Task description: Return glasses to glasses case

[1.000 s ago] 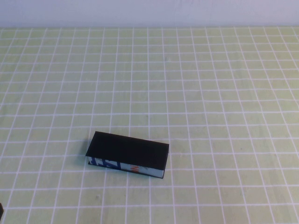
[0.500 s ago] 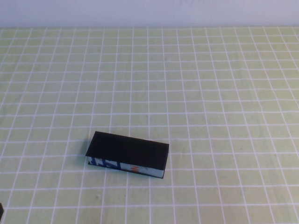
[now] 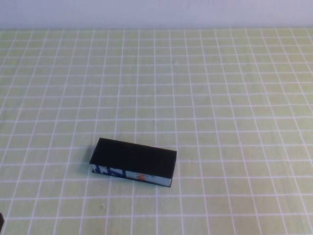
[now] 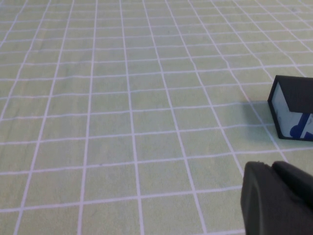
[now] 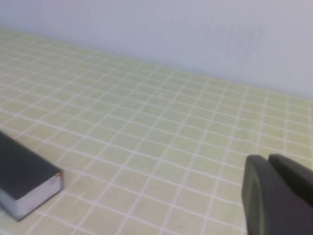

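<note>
The glasses case [image 3: 133, 161] lies on the green checked cloth, left of centre and near the front, with its black lid down and its light-blue printed side facing me. The glasses are not in view. My left gripper [image 4: 272, 166] hangs low over the cloth, off the case's left end [image 4: 292, 110], fingers pressed together and empty. Only a dark sliver of it shows at the high view's bottom left corner [image 3: 1, 221]. My right gripper [image 5: 268, 159] is shut and empty, well to the right of the case [image 5: 24, 178].
The green cloth with white grid lines [image 3: 220, 98] covers the whole table. A pale wall [image 3: 156, 12] runs along the far edge.
</note>
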